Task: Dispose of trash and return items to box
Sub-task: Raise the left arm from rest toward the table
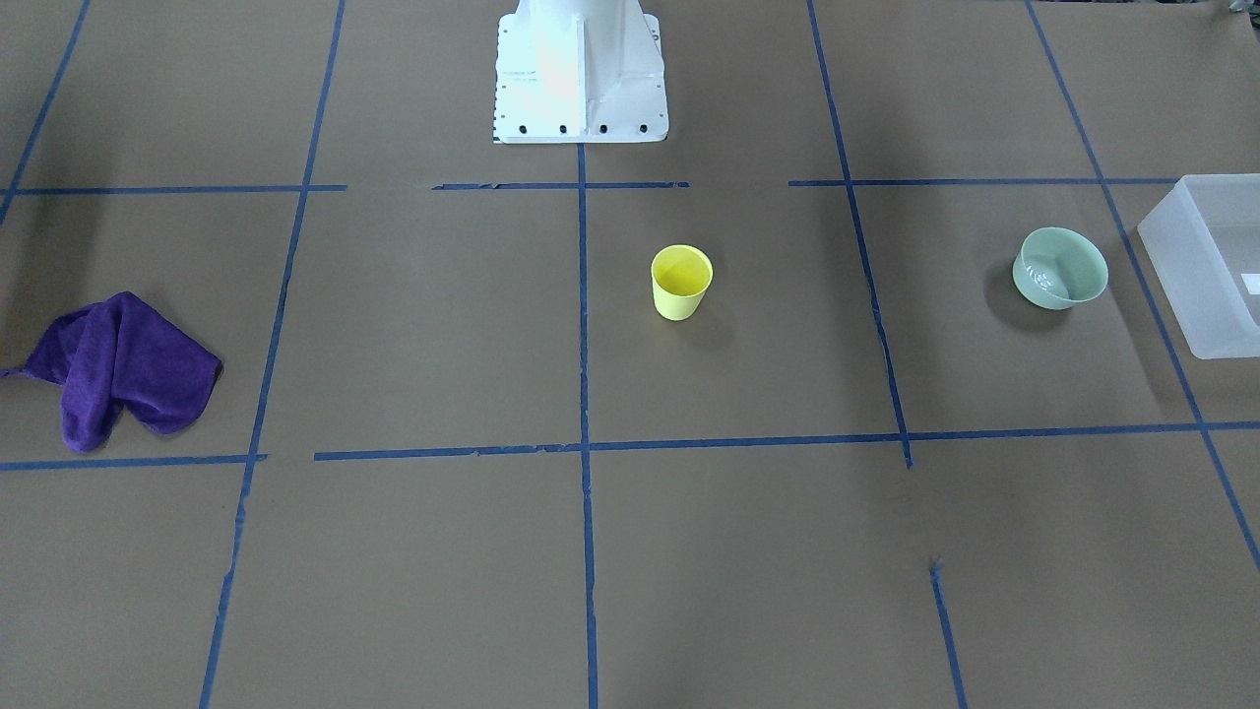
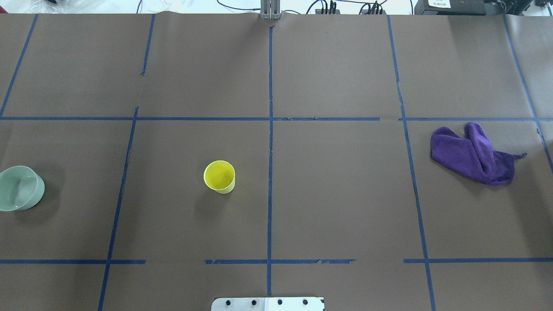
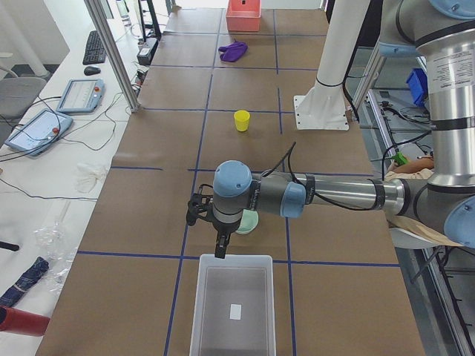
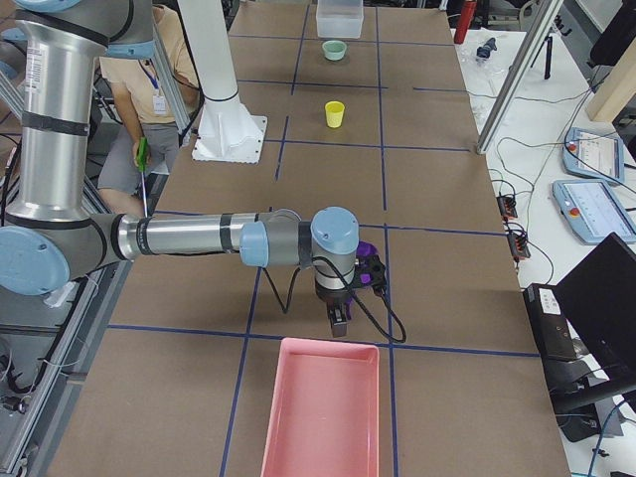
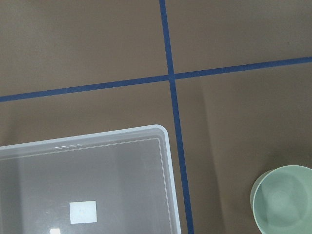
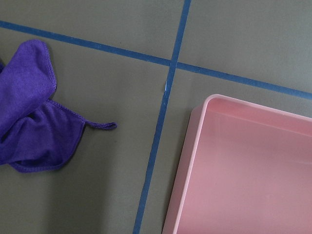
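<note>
The box [image 3: 252,285] is sitting at one end of the desk [image 1: 748,571]. The left jaws are hovering by the box rim; whether left jaws or right jaws are apart, I cannot tell. The bowl [image 1: 1060,268] is standing just beside the box, the cup [image 1: 681,282] well apart from it.

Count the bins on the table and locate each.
2. The translucent white bin sits at the robot's far left, beside the green bowl; the pink bin sits at its far right, near the purple cloth.

Left pincer [image 3: 220,251], right pincer [image 4: 340,321] — both pointing down.
</note>
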You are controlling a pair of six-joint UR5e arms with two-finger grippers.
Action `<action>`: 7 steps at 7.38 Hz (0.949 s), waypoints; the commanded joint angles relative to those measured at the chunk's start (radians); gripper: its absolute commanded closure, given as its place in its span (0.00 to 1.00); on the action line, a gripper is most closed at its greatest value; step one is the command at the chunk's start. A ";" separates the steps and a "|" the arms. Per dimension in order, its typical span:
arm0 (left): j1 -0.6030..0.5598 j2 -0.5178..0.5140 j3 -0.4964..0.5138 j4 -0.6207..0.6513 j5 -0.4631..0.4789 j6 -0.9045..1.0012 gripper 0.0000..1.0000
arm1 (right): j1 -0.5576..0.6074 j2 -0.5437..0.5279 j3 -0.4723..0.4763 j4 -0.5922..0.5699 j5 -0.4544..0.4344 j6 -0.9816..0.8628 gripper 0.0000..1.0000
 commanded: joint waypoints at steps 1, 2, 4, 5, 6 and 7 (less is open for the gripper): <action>0.000 -0.007 0.000 -0.003 -0.006 0.008 0.00 | 0.000 0.000 0.000 0.001 0.002 0.000 0.00; 0.000 -0.008 0.012 -0.011 -0.006 0.008 0.00 | 0.001 0.000 0.000 -0.001 0.000 -0.005 0.00; 0.008 -0.013 -0.002 -0.017 -0.003 0.008 0.00 | -0.015 0.003 0.002 0.002 0.000 0.001 0.00; 0.035 -0.043 0.000 -0.034 -0.003 0.006 0.00 | -0.016 0.008 0.009 0.021 0.005 0.009 0.00; 0.037 -0.071 0.001 -0.098 -0.018 0.005 0.00 | -0.016 0.008 0.011 0.086 0.006 0.014 0.00; 0.043 -0.085 0.023 -0.235 -0.022 0.002 0.00 | -0.016 0.012 0.012 0.152 -0.003 0.012 0.00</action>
